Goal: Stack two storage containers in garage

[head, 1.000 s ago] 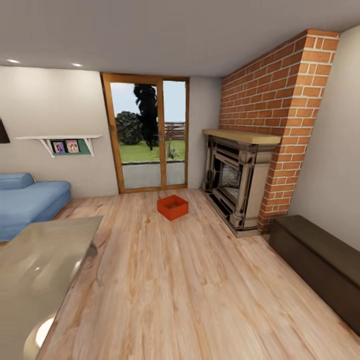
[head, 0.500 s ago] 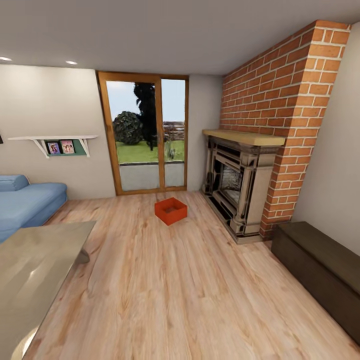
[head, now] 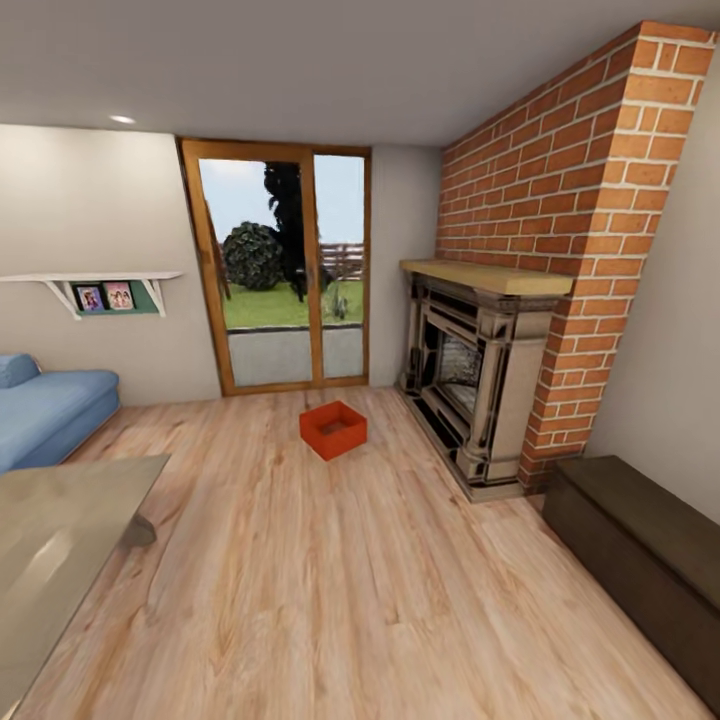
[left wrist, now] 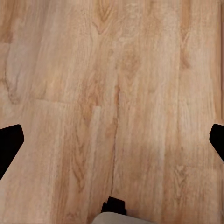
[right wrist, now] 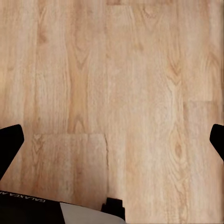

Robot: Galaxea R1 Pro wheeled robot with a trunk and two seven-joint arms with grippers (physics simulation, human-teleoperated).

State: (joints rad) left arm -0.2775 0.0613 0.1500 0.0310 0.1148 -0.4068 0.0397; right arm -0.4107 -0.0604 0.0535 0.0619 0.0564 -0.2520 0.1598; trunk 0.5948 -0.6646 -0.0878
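Observation:
One orange-red open-top storage container (head: 333, 429) sits on the light wood plank floor of the living room, far ahead of me, between the glass door and the fireplace. It looks empty. The garage is out of view. In the left wrist view my left gripper (left wrist: 112, 140) hangs open above bare planks, its black fingertips (left wrist: 10, 142) at the picture's edges. My right gripper (right wrist: 112, 140) is also open over the planks, nothing between its fingertips (right wrist: 10, 140). Both are far from the container.
A brick fireplace (head: 470, 375) stands at the right, with a dark low cabinet (head: 640, 555) nearer along that wall. A grey coffee table (head: 55, 545) is close at the left, a blue sofa (head: 45, 415) behind it. A glass door (head: 280, 275) closes the far wall.
The whole head view has shifted: the camera moved, so the coffee table and sofa slid toward the left edge. The container stays where it was on the floor.

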